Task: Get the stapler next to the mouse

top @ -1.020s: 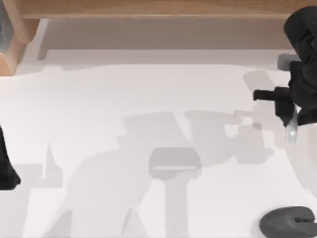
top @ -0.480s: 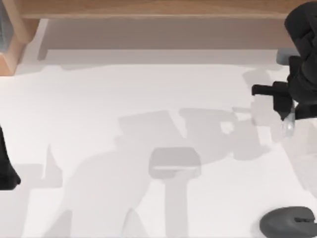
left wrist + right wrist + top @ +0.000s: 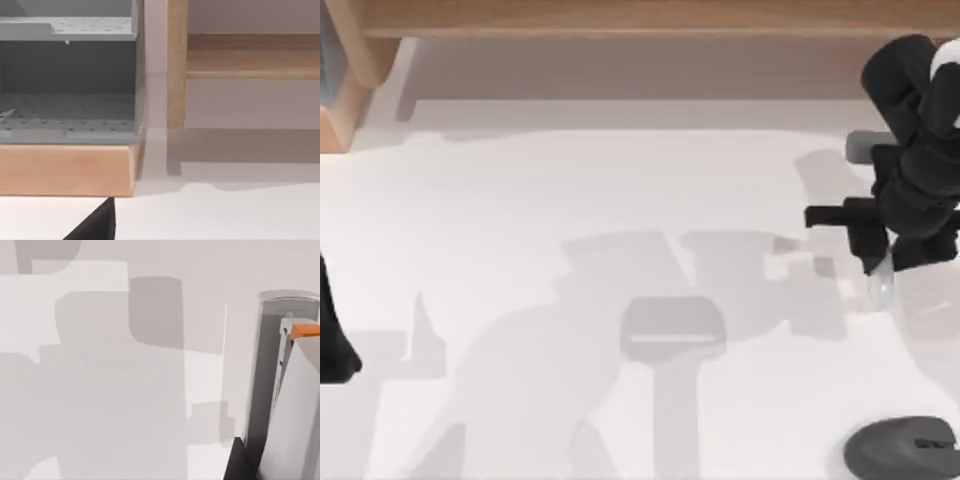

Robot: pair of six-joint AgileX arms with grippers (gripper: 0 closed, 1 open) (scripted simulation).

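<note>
From above, the right arm's pincer (image 3: 876,262) hung over the right side of the white tabletop (image 3: 520,220), gripping a pale grey stapler (image 3: 882,283) that pointed down toward the mouse (image 3: 905,449). The mouse lay at the near right corner, well apart from the stapler. The left arm (image 3: 334,335) sat parked at the left edge.

The left wrist view showed a wooden shelf unit (image 3: 70,167) with grey compartments.

The right wrist view showed the stapler (image 3: 292,405), orange-tipped, above the tabletop.
</note>
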